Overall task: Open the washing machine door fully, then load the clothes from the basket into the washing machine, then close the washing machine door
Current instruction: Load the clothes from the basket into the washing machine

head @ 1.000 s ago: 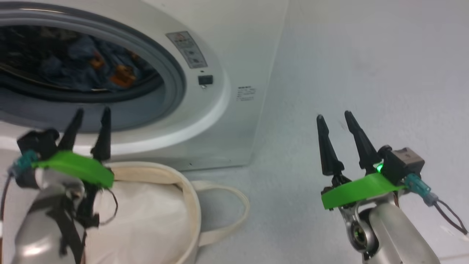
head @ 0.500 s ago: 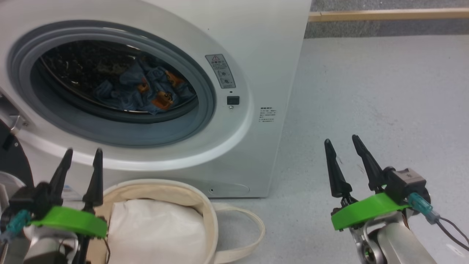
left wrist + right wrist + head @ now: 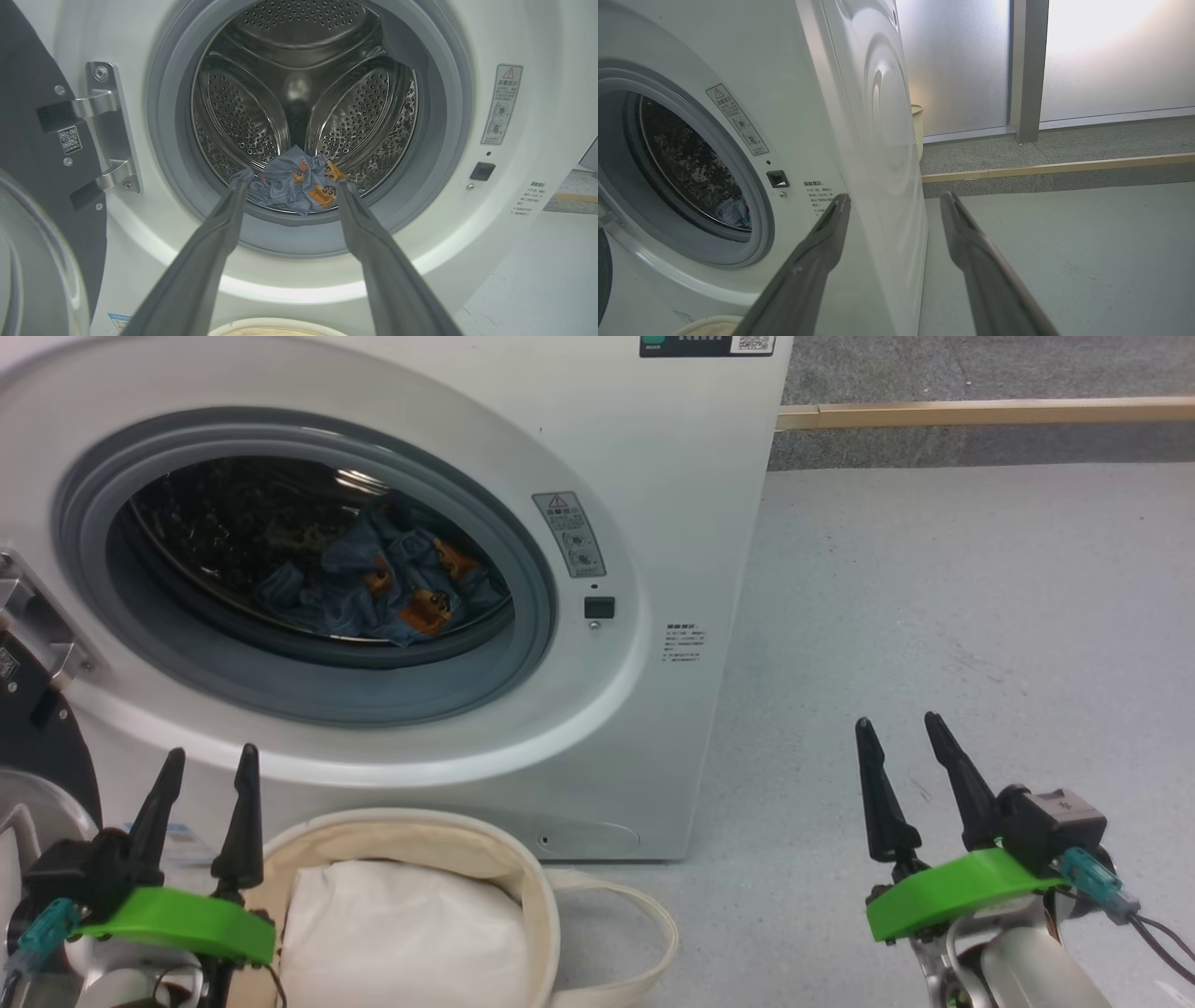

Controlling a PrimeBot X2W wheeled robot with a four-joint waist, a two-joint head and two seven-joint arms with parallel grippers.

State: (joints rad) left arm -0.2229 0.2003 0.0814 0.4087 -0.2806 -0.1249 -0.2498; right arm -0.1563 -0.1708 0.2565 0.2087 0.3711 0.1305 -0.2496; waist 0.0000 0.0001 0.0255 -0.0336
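Note:
The washing machine [image 3: 653,476] stands open, its grey gasket [image 3: 537,616] ringing the steel drum [image 3: 299,93]. Light-blue clothes with orange bears [image 3: 392,588] lie in the drum's bottom [image 3: 294,184]. The door, black-rimmed [image 3: 28,737], hangs swung out at the left on its hinge [image 3: 107,126]. The cream basket [image 3: 523,877] sits on the floor before the machine and holds a plain white pad [image 3: 401,933]. No cream-yellow garment is in view. My left gripper [image 3: 213,752] hovers open beside the basket and points at the drum [image 3: 292,184]. My right gripper [image 3: 896,721] is open over the floor, right of the machine [image 3: 896,197].
Grey floor [image 3: 934,616] spreads right of the machine up to a wooden-edged step [image 3: 980,413]. Frosted glass panels [image 3: 1111,56] and a pale woven bin [image 3: 918,126] stand behind. One basket loop handle [image 3: 653,933] lies on the floor.
The head camera has tilted up, so the machine and basket sit lower in the picture. The left gripper has risen beside the basket. Both grippers stay open.

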